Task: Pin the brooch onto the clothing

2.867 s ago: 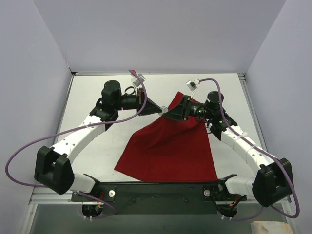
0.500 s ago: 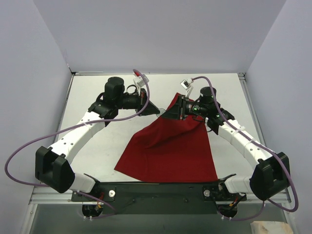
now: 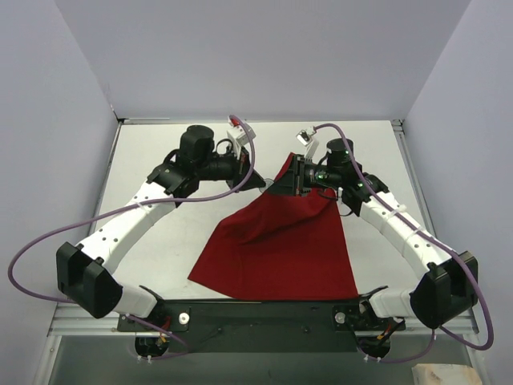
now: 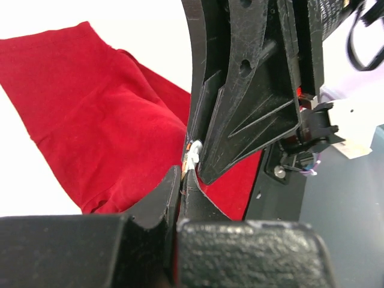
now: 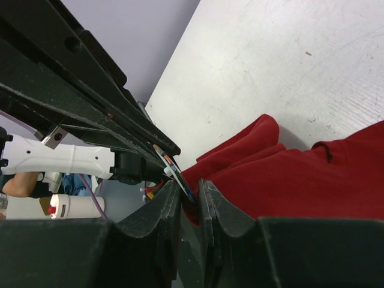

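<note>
One dark red T-shirt (image 3: 280,245), one brooch (image 5: 171,167), two arms (image 3: 132,220); two grippers, left gripper (image 4: 182,174), right gripper (image 5: 189,191)

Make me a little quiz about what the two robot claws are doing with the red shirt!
1. True or false: the right claw is holding nothing.
2. Pick one: what is the left claw pinching? A) a spoon B) the brooch C) a sock
3. Fill the gap: the T-shirt is dark ____.

Key: 1) False, because it is pinching the brooch. 2) B. 3) red.
</note>
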Tool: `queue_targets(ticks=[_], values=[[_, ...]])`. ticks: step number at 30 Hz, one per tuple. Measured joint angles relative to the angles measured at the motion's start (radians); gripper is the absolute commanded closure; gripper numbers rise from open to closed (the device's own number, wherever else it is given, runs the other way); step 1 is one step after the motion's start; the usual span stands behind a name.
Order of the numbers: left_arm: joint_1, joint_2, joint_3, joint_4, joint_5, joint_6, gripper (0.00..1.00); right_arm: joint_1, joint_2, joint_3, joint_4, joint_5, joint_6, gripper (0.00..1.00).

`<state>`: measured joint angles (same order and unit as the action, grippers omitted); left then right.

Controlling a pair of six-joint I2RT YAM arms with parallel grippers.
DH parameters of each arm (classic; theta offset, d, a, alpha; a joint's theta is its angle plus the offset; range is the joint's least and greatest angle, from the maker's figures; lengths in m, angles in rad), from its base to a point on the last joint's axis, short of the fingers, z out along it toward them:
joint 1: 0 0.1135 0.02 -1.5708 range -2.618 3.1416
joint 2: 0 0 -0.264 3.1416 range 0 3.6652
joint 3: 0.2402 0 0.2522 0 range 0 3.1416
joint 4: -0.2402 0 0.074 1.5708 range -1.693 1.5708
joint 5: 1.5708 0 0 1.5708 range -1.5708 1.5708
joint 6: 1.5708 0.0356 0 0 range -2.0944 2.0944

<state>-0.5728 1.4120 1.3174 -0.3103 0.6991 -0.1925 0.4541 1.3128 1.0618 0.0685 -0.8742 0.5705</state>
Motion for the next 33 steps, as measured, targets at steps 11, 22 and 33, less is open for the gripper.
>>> queue_targets(ticks=[11, 22, 33], values=[[-0.060, 0.000, 0.049, -0.101, -0.120, 0.060, 1.00, 0.007, 0.008, 0.032, -0.096, 0.040, -0.008, 0.96], [-0.123, 0.002, 0.098, -0.183, -0.221, 0.105, 1.00, 0.010, 0.008, 0.038, -0.142, 0.063, -0.002, 0.98], [-0.151, 0.002, 0.109, -0.206, -0.273, 0.127, 1.00, 0.012, 0.003, 0.038, -0.159, 0.077, 0.004, 1.00]])
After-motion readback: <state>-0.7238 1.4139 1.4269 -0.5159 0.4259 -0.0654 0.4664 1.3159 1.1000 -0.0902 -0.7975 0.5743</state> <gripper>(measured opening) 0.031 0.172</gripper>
